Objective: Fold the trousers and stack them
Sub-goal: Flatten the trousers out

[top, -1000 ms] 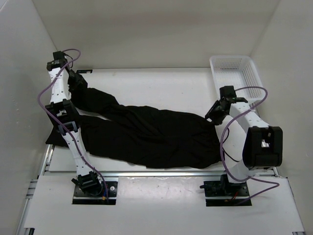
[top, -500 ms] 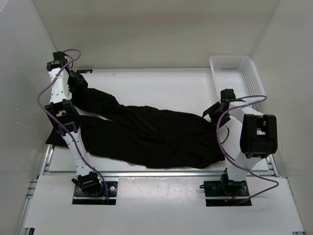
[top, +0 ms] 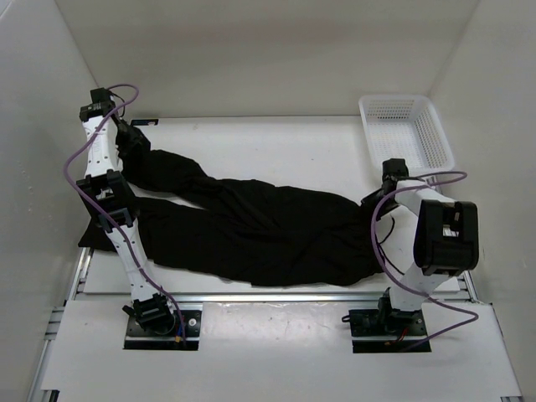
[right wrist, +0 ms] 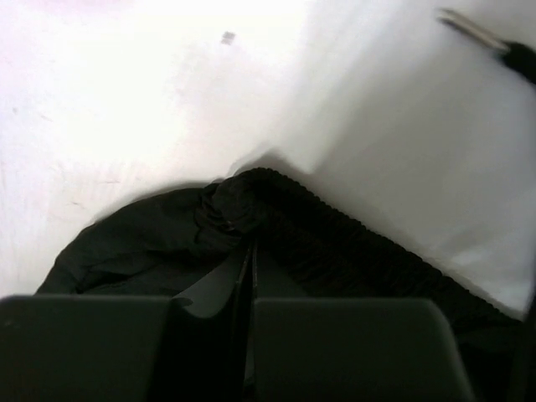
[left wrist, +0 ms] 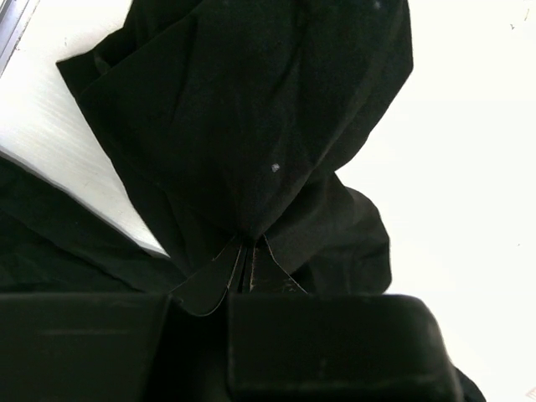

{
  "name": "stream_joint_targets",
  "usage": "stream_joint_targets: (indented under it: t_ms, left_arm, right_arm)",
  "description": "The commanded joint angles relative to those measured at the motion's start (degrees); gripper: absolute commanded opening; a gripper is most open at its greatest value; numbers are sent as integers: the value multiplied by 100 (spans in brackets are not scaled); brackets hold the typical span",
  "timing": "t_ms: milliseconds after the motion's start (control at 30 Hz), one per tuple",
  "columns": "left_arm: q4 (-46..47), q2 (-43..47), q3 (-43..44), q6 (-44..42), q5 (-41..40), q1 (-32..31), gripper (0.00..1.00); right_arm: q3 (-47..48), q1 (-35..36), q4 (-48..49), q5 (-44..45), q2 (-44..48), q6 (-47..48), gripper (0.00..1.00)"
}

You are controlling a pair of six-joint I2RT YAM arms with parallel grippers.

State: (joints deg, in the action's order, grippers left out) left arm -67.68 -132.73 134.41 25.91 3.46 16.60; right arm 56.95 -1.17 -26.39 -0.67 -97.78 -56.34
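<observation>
Top external: shows a white table (top: 276, 142) with black trousers (top: 260, 230) spread flat across the middle, legs toward 9 o'clock, waistband toward 3 o'clock. Shows a white basket (top: 402, 126) at 1 o'clock, apart from the cloth. Left wrist: finds left gripper (left wrist: 245, 251) pinching a leg end, cloth bunched at 12 o'clock of the tips. Right wrist: finds right gripper (right wrist: 249, 251) clamped on the ribbed waistband, likewise at 12 o'clock.

Your left gripper (left wrist: 248, 255) is squeezed tight on the far leg end of the trousers (top: 251, 230). Your right gripper (right wrist: 251, 255) is squeezed tight on their waistband, right arm (top: 444, 239) bent high.
</observation>
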Motion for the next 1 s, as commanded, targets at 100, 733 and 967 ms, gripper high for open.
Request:
stream_joint_targets:
  t_ms: [100,733,967]
  left_arm:
    - [44,397,235,-104,119,-8,10]
    - [343,-218,813,-508,1113,-219,11]
    - [61,-423,1168,-455,1061,-271,70]
  right_arm:
    - [-465,-409,-217,760,979,70,0]
    - [-202,-1667,-271,858,1411,764,0]
    - [44,-1667,-147,576,1033,896,0]
